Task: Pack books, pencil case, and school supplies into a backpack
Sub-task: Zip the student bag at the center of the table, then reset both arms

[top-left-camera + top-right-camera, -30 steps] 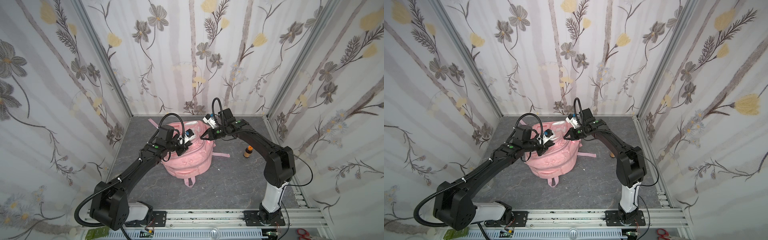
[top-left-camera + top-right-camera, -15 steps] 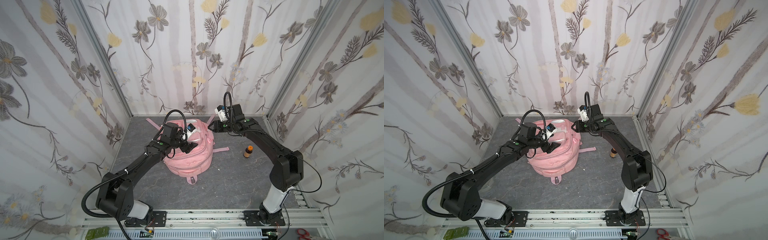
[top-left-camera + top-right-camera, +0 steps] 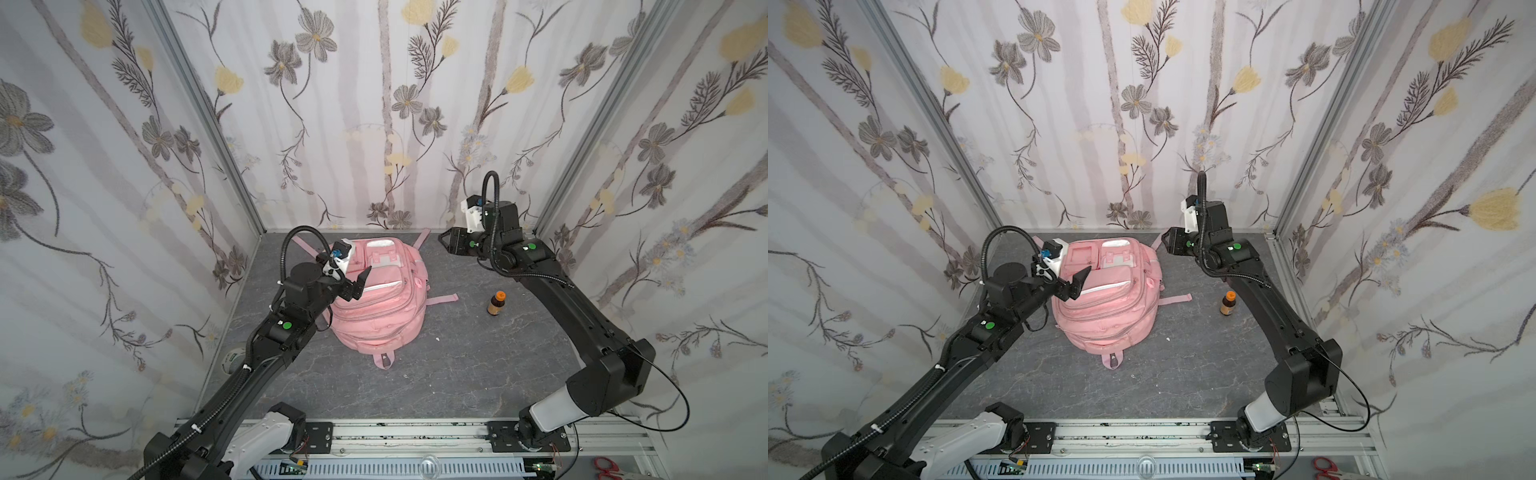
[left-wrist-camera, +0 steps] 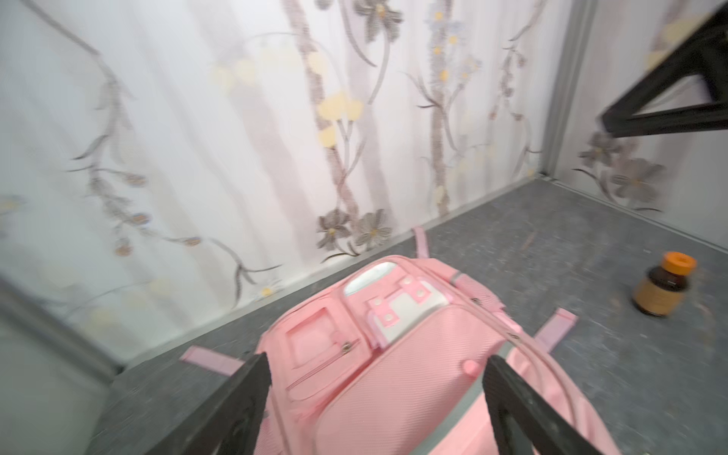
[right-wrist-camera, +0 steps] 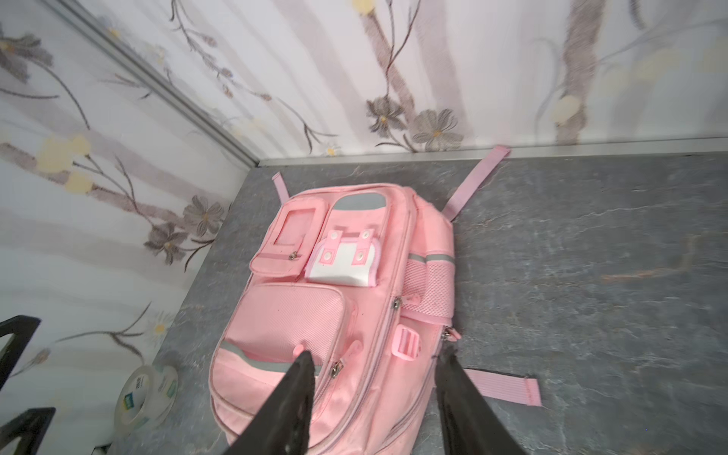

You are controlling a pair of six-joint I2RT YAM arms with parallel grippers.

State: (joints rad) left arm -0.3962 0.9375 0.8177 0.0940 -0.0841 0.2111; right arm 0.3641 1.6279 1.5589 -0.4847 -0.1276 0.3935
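The grey marbled table bears a soft pink fabric backpack flat near its back edge, a brown orange-capped bottle upright toward the right edge, and a clear tape roll at the left edge.

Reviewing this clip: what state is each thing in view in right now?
Large pink fabric backpack: lying front-up, visible zips look closed.
Clear tape roll with green-white core: unpacked, lying beside the backpack.
Small brown bottle with orange cap: upright, capped.
Left end effector: open, empty, above the backpack.
Right end effector: open, empty.

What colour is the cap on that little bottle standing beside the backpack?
Orange cap on a brown bottle; clearest in the left wrist view.
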